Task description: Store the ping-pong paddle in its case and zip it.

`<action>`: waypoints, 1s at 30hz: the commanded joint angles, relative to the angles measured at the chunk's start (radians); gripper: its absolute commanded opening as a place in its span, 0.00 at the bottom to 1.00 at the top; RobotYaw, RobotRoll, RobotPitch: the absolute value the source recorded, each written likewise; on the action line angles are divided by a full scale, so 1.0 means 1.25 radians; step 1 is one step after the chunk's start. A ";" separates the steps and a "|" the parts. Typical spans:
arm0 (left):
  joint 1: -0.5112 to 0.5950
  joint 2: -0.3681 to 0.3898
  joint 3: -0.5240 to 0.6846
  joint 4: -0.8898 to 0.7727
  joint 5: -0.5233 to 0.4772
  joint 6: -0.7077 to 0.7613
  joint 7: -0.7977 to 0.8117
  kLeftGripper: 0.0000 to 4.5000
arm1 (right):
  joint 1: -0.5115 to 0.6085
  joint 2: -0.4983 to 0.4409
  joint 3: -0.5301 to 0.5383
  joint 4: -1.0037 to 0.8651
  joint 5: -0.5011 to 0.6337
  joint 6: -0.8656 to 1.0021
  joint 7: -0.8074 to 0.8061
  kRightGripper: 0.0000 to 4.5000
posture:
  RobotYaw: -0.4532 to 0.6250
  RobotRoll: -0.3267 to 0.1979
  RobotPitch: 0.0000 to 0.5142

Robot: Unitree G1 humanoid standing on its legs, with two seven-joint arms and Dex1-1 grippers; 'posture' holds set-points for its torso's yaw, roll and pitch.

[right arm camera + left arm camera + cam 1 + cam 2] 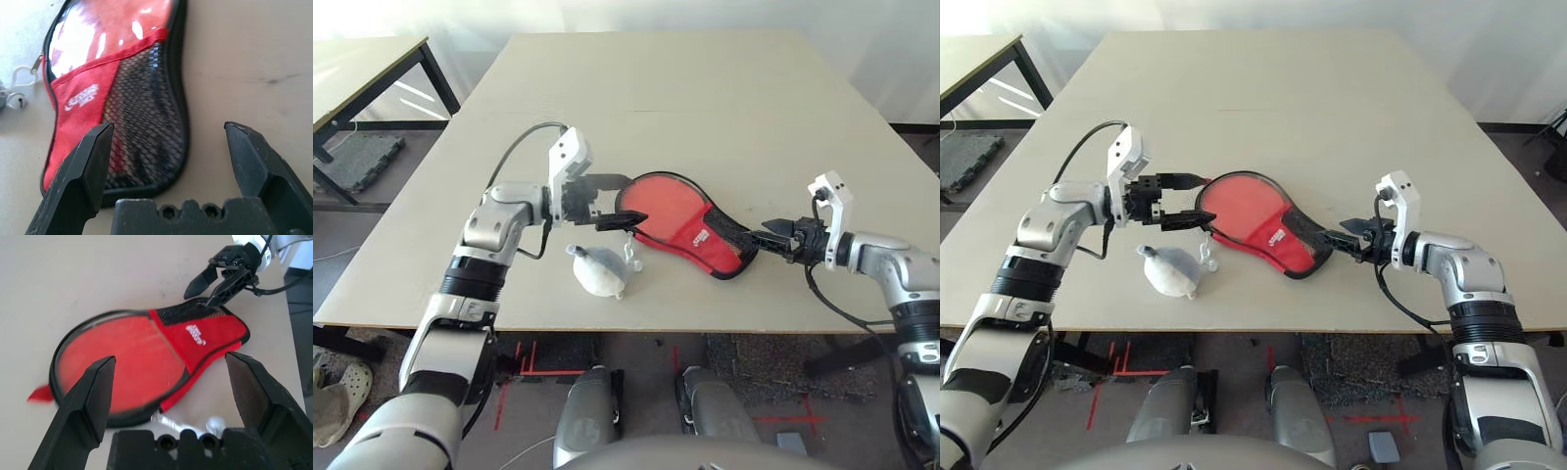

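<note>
A: Zipping looks like the step: the case (690, 227) lies on the table (705, 88) between both grippers, paddle presumably inside.

B: Right fingers (88, 161) spread wide at its handle end; left fingers (93, 391) equally wide. Pin the handle end, then pull slowly.

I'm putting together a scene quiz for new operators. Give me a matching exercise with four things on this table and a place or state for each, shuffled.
Things:
1. case
2. whitish pouch
3. left end effector
4. right end effector

Places or states:
A. open, at the narrow mesh end of the case
B. lies flat, red side up, between the two end effectors
C. open, at the round end of the case
D. near the table's front edge, on the robot's left of the case

Pairs: 1-B, 2-D, 3-C, 4-A
</note>
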 commanded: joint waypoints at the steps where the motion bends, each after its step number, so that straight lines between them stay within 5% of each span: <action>1: 0.028 0.019 0.019 -0.029 -0.014 0.017 0.014 1.00 | 0.019 0.008 0.020 -0.020 0.008 0.018 0.019 0.99 | 0.50 0.62 0.10; 6: 0.047 0.030 0.023 -0.043 -0.016 0.025 0.018 1.00 | 0.037 0.011 0.030 -0.058 0.024 0.069 0.024 0.99 | 0.50 0.62 0.11; 8: 0.047 0.031 0.023 -0.040 -0.015 0.023 0.018 1.00 | 0.040 0.010 0.029 -0.065 0.034 0.099 0.021 0.91 | 0.50 0.62 0.11; 19: 0.050 0.031 0.015 -0.016 -0.009 0.019 0.007 1.00 | 0.083 -0.023 0.001 -0.110 0.070 0.174 0.022 0.03 | 0.49 0.62 0.13; 30: 0.046 0.037 0.014 0.011 0.000 -0.005 0.005 1.00 | 0.177 -0.066 -0.055 -0.218 0.140 0.236 0.011 0.00 | 0.48 0.62 0.14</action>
